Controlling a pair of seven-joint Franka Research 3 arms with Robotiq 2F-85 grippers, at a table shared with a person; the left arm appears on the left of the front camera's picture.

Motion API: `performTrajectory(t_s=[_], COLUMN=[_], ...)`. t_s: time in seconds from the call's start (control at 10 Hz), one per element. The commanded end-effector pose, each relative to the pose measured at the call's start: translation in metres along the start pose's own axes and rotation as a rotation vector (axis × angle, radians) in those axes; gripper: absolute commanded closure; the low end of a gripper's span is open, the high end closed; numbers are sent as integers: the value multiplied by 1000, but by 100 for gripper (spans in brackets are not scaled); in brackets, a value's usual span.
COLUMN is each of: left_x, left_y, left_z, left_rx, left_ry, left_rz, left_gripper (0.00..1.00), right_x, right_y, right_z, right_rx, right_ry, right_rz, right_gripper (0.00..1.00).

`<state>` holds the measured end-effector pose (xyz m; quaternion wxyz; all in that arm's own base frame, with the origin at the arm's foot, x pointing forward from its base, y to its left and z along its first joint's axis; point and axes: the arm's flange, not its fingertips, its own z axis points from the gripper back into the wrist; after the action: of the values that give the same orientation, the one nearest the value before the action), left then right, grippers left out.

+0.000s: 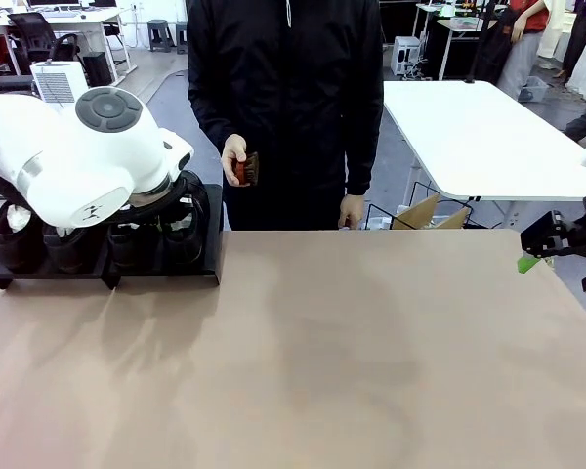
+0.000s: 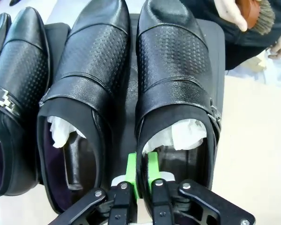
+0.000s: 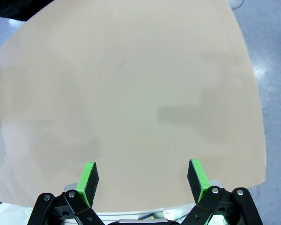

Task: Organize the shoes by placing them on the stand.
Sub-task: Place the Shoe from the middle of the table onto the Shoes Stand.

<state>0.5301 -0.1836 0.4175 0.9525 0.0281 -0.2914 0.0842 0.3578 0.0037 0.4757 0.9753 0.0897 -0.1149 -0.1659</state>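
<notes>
Shiny black shoes side by side on the stand, left gripper pinching one shoe's inner wall, right gripper wide open, holding nothing, far from the stand.

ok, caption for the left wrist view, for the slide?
Left gripper pinching the inner side wall of the rightmost shoe, on the stand beside three more.

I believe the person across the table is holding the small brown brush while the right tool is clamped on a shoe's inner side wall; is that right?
Not quite: it is the left tool whose green pads pinch the inner side wall of a shoe on the stand, as the left wrist view shows. The right tool stands open over bare table. The person does hold the brush.
</notes>
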Motion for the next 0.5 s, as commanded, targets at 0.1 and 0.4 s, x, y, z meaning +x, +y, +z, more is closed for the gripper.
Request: performTrajectory(t_s=[0.1, 0.4], left_x=[1, -8], left_y=[-8, -25], left_z=[5, 38], left_rx=[65, 24], left_ry=[-39, 17], left_rz=[-15, -74], left_gripper=[9, 0], right_x=[1, 1], right_y=[-1, -1], right_z=[1, 1], right_rx=[1, 1], right_ry=[-2, -2], right_rz=[10, 10], right_gripper=[0, 0])
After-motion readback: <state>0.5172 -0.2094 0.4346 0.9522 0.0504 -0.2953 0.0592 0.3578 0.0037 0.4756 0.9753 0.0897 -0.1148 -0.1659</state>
